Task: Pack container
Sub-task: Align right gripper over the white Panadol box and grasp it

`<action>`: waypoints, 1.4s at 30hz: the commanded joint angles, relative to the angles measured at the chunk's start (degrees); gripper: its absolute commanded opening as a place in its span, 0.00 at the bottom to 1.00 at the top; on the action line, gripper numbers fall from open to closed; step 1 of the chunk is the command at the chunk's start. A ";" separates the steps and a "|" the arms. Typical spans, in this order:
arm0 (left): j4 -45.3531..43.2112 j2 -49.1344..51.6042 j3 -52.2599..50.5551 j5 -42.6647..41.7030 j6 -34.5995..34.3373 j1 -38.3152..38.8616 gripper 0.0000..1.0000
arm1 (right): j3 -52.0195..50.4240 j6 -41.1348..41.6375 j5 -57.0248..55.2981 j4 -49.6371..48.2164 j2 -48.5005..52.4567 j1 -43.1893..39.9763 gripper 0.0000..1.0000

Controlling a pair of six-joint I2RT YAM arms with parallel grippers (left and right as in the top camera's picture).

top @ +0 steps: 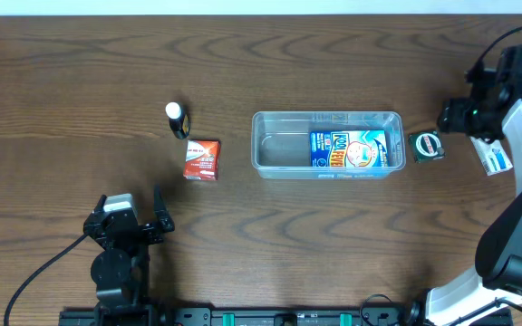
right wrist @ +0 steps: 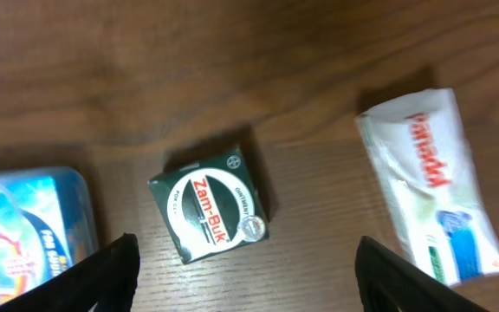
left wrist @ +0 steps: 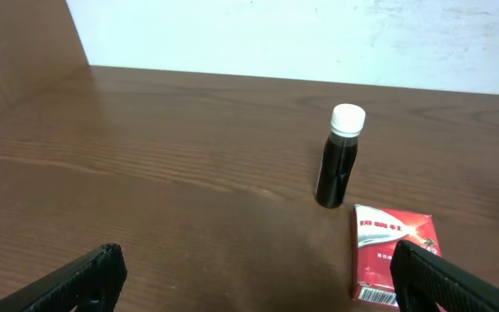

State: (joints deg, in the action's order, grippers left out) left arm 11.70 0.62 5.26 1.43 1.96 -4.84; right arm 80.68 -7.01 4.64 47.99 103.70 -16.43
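The container [top: 279, 150] is a clear plastic tub at the table's middle, with a blue-and-white packet [top: 353, 149] lying in its right half. Its corner shows at the left of the right wrist view [right wrist: 83, 195]. My right gripper [right wrist: 245, 264] is open and empty above a dark green Zam-Buk box [right wrist: 212, 206], which lies just right of the tub [top: 426, 147]. A white tube [right wrist: 433, 186] lies further right. My left gripper [left wrist: 254, 273] is open and empty near the front left, short of a red box [left wrist: 395, 251] and a black bottle with a white cap [left wrist: 340, 156].
The red box [top: 202, 159] and the bottle [top: 178, 119] lie left of the tub. The white tube [top: 492, 156] lies under the right arm [top: 515, 100]. The left arm's base [top: 116, 263] and cable sit at the front edge.
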 commanded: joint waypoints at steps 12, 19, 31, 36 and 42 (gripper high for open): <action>0.37 -0.39 -1.62 -0.61 0.81 -0.35 0.98 | -6.95 -4.90 0.81 -6.86 0.50 1.25 0.81; 0.37 -0.39 -1.62 -0.61 0.81 -0.35 0.98 | -7.08 -5.90 -4.48 -8.94 0.24 1.25 0.86; 0.35 -0.39 -1.62 -0.61 0.81 -0.35 0.98 | -7.54 -7.02 -8.74 -7.85 0.20 -3.69 0.99; 0.37 -0.39 -1.62 -0.61 0.81 -0.35 0.98 | -7.65 -7.02 -10.88 -10.27 0.24 -5.25 0.99; 0.37 -0.39 -1.62 -0.61 0.81 -0.35 0.98 | -7.67 -10.25 -10.84 -12.79 0.24 -7.93 0.99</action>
State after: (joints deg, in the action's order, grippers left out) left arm 11.70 0.62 5.26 1.43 1.98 -4.84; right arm 73.30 -14.83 -5.26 35.90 103.70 -22.44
